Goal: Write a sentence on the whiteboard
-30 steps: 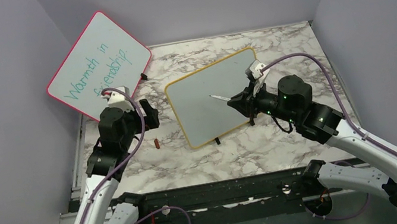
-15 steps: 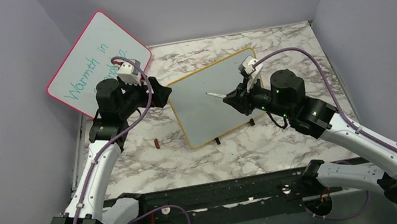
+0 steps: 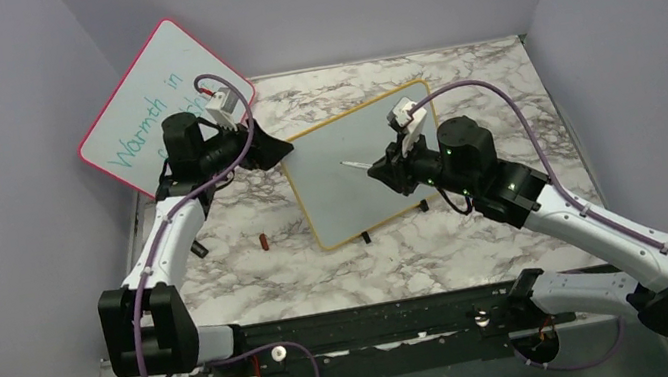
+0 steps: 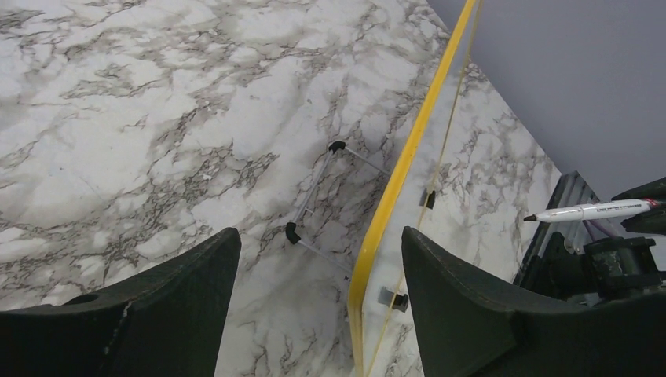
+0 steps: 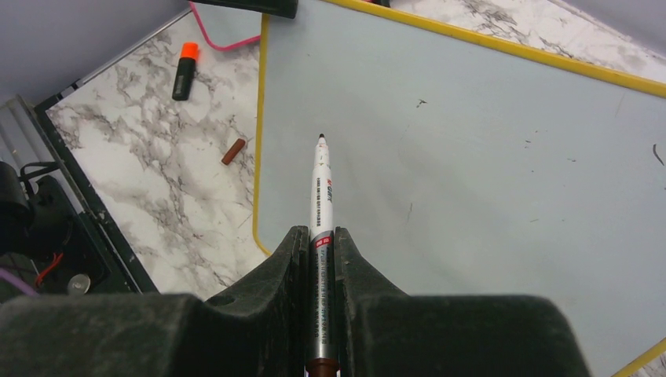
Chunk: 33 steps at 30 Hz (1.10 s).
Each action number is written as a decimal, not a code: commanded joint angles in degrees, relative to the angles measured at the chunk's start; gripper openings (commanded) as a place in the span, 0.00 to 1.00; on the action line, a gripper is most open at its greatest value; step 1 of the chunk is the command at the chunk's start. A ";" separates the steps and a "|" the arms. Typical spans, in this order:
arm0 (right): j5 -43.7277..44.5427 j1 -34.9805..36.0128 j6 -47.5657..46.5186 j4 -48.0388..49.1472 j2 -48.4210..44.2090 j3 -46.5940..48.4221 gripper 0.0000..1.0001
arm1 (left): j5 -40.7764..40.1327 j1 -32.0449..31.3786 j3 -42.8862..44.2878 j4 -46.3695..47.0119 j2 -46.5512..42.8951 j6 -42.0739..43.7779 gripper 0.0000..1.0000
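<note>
**A 2-Tone Build With Purple Trim**

The left arm (image 3: 157, 257) and right arm (image 3: 599, 225) are built from white links joined by black housings. A purple cable (image 3: 481, 84) is run along each. Green lights (image 3: 510, 186) are seen on the right arm. Matte black, wedge-shaped fingers (image 4: 487, 314) are fitted.

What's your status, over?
Left gripper open, straddling whiteboard edge. Right gripper shut on marker, tip short of board. No sentence yet. Nothing between them.

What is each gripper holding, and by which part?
The right gripper is shut on the marker, gripping its rear barrel, tip pointing over the whiteboard. The left gripper holds nothing; its jaws stand open around the whiteboard's yellow edge.
</note>
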 commanded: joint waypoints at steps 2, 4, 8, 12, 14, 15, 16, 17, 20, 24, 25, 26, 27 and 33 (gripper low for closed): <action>-0.63 0.84 0.39 2.79 0.53 2.02 0.01 | 8.40 0.27 1.37 4.01 2.22 -0.08 0.71; -0.63 0.95 0.29 2.61 0.99 2.27 0.01 | 10.81 0.27 1.03 5.44 3.01 -0.84 0.69; -0.51 1.39 0.24 2.96 1.93 2.64 0.01 | 13.39 0.27 1.20 6.36 3.88 -1.16 0.58; 0.37 1.89 0.26 3.52 2.58 2.86 0.01 | 13.44 0.27 0.65 7.03 3.58 -1.03 0.58; 0.84 2.14 0.15 3.58 3.02 3.06 0.01 | 13.27 0.27 -0.08 8.14 3.62 -2.06 0.56; 1.01 2.23 0.12 3.55 3.21 3.22 0.01 | 13.69 0.27 -0.30 8.49 3.85 -2.35 0.55; 1.16 2.39 0.04 3.57 3.50 3.36 0.01 | 14.75 0.27 -0.59 9.29 4.07 -2.68 0.54; 1.28 2.47 0.03 3.51 3.72 3.57 0.01 | 15.54 0.27 -0.83 10.30 4.21 -3.27 0.53; 1.92 3.07 -0.18 3.78 4.39 3.95 0.01 | 15.40 0.42 -0.96 10.15 4.58 -3.28 0.48; 3.51 4.01 -0.32 3.90 5.00 4.50 0.01 | 16.45 0.62 -1.00 9.95 4.96 -3.07 0.33; 3.86 4.19 -0.32 3.75 5.21 4.82 0.01 | 16.47 0.62 -1.09 9.75 4.82 -2.81 0.32; 3.97 4.40 -0.39 3.49 5.55 5.23 0.01 | 16.70 0.62 -1.24 9.71 4.73 -2.64 0.30; 4.00 4.66 -0.33 3.20 5.90 5.54 0.01 | 16.89 0.62 -1.43 9.75 4.56 -2.44 0.28; 5.83 5.33 0.50 3.89 6.67 6.19 0.01 | 16.71 0.60 -3.15 9.88 2.58 -1.76 0.13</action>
